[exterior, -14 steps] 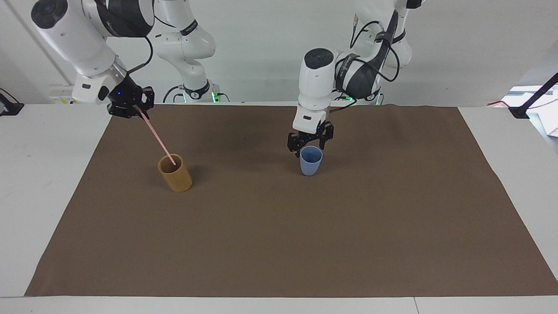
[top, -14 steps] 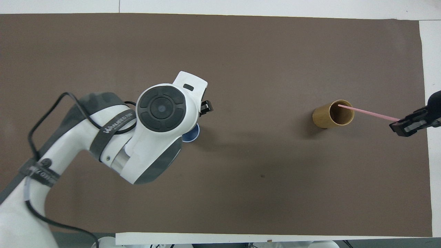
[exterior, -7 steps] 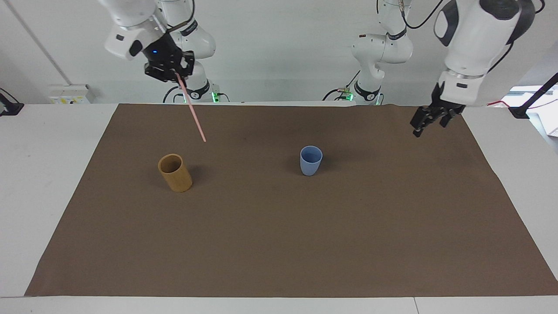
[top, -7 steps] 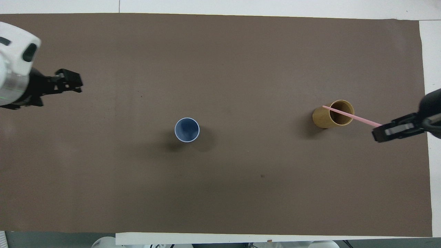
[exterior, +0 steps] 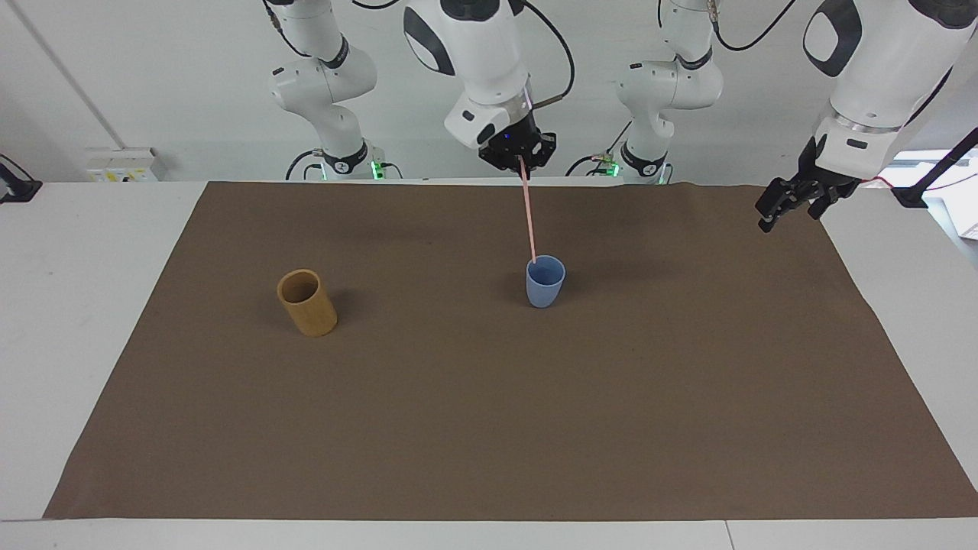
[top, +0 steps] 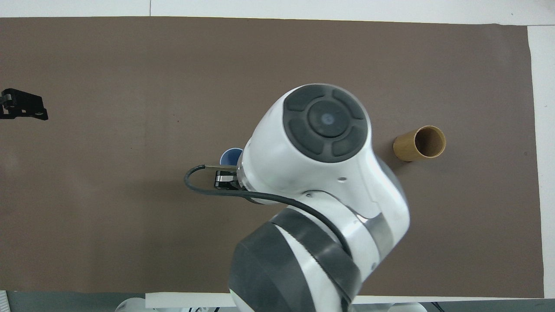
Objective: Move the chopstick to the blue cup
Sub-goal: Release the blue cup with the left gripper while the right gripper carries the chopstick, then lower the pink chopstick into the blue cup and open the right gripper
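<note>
On the brown paper mat (exterior: 489, 428) that covers the white table (exterior: 84, 321), a tall tan wooden cylindrical cup (exterior: 306, 302) stands toward the right arm's end, leaning slightly, with nothing showing inside its open mouth; in the overhead view the same wooden cup (top: 419, 143) shows clear of the arm's bulk.

Nearer the middle of the mat, the right gripper (exterior: 519, 155) hangs high over the small light blue tapered plastic cup (exterior: 545, 281), its fingers clamped on the upper end of the thin, straight, pale pink chopstick (exterior: 529, 221); the stick points almost straight down, only slightly tilted, and its lower tip sits at the cup's rim on the side nearer the robots; whether the tip is already inside the mouth or just above the rim cannot be told; from overhead the right arm's large white and grey body hides nearly everything here, leaving only a sliver of the blue cup (top: 230, 155) visible beside it, and the stick itself is out of sight.

The left gripper (exterior: 782, 204) waits in the air over the mat's edge at the left arm's end of the table, well apart from both cups, and it holds nothing; its fingers are wide apart; overhead, only its dark tip (top: 24, 109) shows at the margin.
</note>
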